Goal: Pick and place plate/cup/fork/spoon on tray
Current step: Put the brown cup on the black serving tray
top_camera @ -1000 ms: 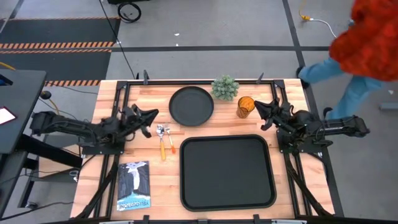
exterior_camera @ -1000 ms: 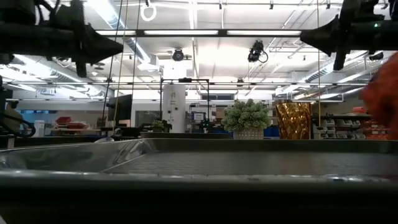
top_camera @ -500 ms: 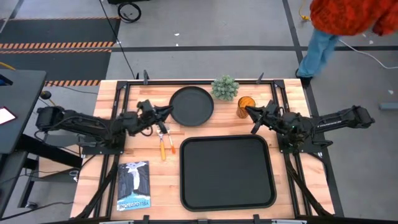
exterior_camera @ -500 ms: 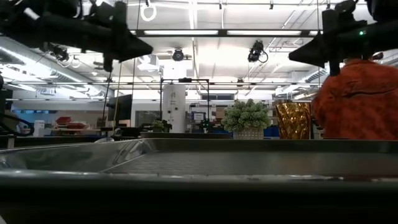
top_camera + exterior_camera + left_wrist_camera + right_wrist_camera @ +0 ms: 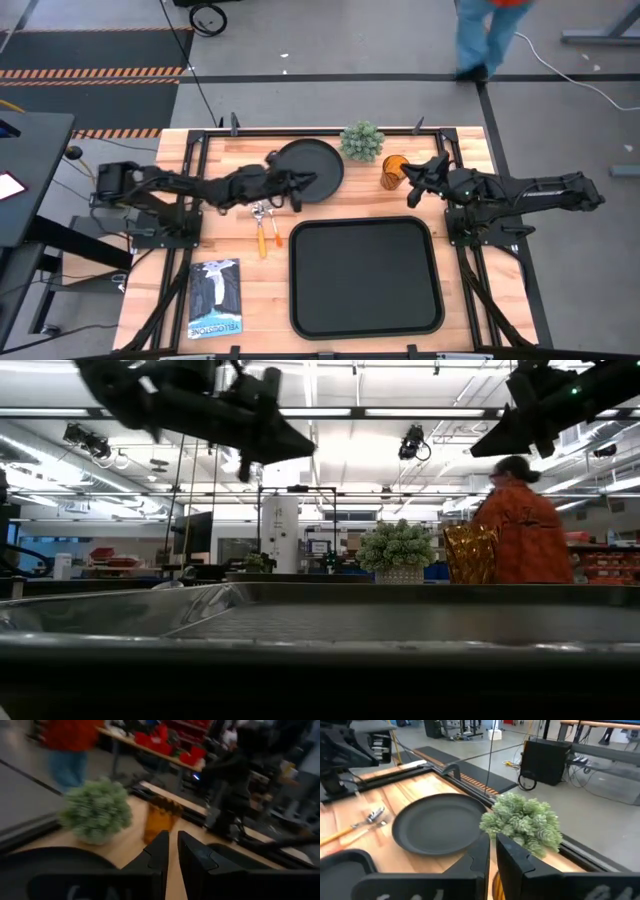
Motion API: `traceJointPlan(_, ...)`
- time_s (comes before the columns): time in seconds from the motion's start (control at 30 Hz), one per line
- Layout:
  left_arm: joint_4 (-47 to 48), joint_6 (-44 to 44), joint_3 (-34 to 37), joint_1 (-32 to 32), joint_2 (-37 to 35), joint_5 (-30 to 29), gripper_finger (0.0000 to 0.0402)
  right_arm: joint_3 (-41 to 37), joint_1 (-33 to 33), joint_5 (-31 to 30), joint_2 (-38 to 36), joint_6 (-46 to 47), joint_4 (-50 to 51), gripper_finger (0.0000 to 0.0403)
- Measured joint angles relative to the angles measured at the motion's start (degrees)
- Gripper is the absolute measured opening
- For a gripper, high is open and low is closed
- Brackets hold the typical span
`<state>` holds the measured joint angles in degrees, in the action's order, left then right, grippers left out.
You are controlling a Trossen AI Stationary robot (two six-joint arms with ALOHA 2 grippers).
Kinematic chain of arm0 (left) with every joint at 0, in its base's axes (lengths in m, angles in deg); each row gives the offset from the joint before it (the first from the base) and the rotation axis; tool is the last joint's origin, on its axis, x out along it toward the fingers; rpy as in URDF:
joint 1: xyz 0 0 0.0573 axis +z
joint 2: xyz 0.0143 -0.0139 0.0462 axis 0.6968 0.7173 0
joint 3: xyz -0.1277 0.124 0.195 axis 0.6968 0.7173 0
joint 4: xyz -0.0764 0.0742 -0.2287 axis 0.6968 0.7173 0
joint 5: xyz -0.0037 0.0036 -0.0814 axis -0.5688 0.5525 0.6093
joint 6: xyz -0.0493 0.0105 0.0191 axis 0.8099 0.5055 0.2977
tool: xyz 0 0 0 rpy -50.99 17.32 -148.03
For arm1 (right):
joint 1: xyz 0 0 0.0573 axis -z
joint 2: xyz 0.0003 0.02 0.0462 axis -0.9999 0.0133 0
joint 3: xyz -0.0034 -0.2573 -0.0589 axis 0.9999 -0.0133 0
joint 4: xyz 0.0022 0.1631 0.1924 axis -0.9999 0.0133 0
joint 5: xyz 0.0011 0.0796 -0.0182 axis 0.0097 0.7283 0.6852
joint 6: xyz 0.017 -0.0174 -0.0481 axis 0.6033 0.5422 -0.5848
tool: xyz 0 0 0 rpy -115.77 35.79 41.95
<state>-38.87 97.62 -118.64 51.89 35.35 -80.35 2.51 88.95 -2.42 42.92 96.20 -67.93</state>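
Note:
The round black plate lies flat at the table's far middle, with the amber cup standing to its right. The fork and spoon lie side by side left of the black tray, silver ends toward the far edge. My left gripper hangs shut above the plate's near-left rim, pointing level toward the cup. My right gripper hovers shut just right of the cup, pointing at the plate. Neither touches anything.
A green plant ball sits at the far edge between plate and cup. A book lies near the front left. Black frame rails run along both table sides. A person walks beyond the far edge.
My left gripper has swept toward the table's right edge, from beside the fork and spoon to over the plate's near-left rim, staying at about the same height. My right gripper has sunk slightly and tipped up nearer level by the cup. The person has walked away beyond the far edge.

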Motion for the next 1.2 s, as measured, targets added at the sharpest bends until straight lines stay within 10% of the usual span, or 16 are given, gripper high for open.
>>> traceJointPlan(0.67,25.52,-0.05,-37.35,4.81,26.65,18.13,0.0064,-0.07,7.62,-5.21,-2.34,7.74,10.56,0.001)
traceJointPlan(1.2,47.91,-3.85,-59.96,9.34,39.37,26.79,0.0128,-0.07,33.43,16.38,8.83,7.19,8.71,0.0011)
